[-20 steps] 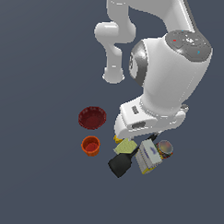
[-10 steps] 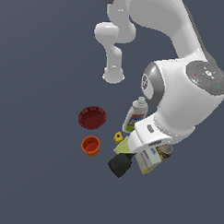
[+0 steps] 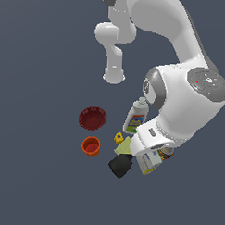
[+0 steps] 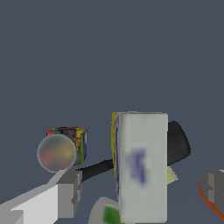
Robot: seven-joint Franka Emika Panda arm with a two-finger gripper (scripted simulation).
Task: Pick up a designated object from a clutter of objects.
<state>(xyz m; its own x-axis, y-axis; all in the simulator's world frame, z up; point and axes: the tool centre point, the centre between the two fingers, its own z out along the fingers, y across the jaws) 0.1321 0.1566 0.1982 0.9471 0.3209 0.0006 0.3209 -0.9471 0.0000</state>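
The carton [image 4: 142, 166] lies in the clutter, between the two fingers [image 4: 68, 192] of the gripper [image 4: 142, 190], which stand apart on either side of it, not touching; in the exterior view it [image 3: 149, 163] is partly hidden under the arm. A can [image 4: 63, 148] sits beside it; a black spatula [image 3: 120, 164] lies against it; the bottle [image 3: 135, 116], bowl [image 3: 93, 118] and cup [image 3: 90, 146] stand farther off.

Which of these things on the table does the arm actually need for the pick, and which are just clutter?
Needed:
- carton, the item to pick, standing between the open fingers
- gripper

Just lying about:
- dark red bowl
- orange cup
- white bottle
- black spatula
- can
- small yellow piece
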